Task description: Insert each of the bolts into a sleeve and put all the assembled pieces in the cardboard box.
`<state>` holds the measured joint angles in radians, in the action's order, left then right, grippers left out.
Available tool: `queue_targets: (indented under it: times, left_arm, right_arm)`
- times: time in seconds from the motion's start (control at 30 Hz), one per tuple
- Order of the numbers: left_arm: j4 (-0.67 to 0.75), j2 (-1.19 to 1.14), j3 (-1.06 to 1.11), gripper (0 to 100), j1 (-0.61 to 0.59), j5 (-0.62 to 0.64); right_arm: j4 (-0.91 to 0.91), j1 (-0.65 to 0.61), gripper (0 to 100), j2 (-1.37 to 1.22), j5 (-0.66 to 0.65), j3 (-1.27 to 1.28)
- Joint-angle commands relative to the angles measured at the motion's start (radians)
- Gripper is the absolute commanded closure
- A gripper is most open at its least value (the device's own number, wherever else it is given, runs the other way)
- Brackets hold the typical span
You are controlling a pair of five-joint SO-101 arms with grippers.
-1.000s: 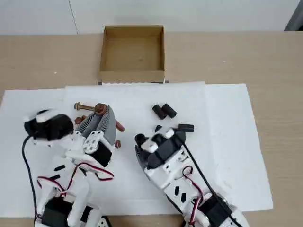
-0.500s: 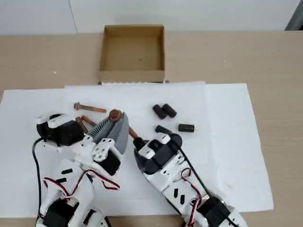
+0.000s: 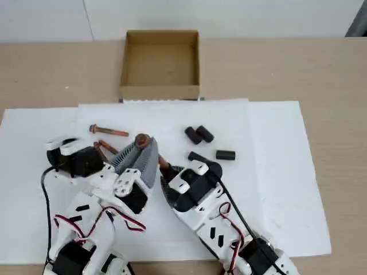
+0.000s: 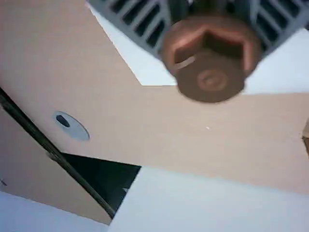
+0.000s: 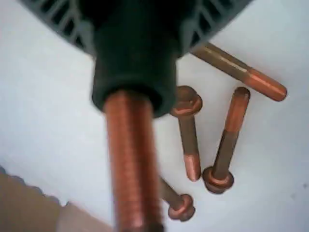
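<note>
My left gripper [image 3: 143,144] is shut on a copper bolt [image 3: 141,138], gripping just under its hex head [image 4: 208,60]. The bolt's shaft [image 3: 163,165] slants down to my right gripper [image 3: 167,175], which is shut on a black sleeve [image 5: 133,79]. The threaded end is just entering that sleeve. Both grippers meet over the white sheet, left of centre. The cardboard box [image 3: 160,85] stands open and empty at the back of the table.
Loose bolts [image 3: 109,131] [image 5: 189,135] lie on the white sheet [image 3: 275,172] beside the left arm. Several loose black sleeves [image 3: 199,134] [image 3: 225,154] lie right of centre. Bare tan table [image 3: 321,69] surrounds the sheet.
The left gripper carried the bolt right, away from the bolt pile, to the right gripper. The right arm stayed roughly in place. The bolt's shaft now runs into the held sleeve.
</note>
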<state>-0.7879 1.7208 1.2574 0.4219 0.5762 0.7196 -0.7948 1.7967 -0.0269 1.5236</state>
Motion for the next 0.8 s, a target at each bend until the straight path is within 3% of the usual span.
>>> queue_targets:
  times: [0.0, 0.23, 0.5, 0.77]
  left_arm:
    - [-0.003, 0.011, -0.005, 100, 0.032, 0.006]
    - [-0.083, 0.009, -0.005, 100, 0.038, -0.003]
    - [-0.133, 0.009, -0.004, 100, 0.041, -0.115]
    - [-0.27, 0.011, 0.033, 100, 0.138, -0.186]
  right_arm:
    - [-0.028, -0.005, 99.6, 0.015, -0.011, -0.015]
    - [-0.028, -0.005, 99.6, 0.015, -0.023, -0.017]
    - [-0.03, -0.005, 99.6, 0.015, -0.072, -0.018]
    - [-0.054, -0.005, 99.6, 0.015, -0.072, -0.02]
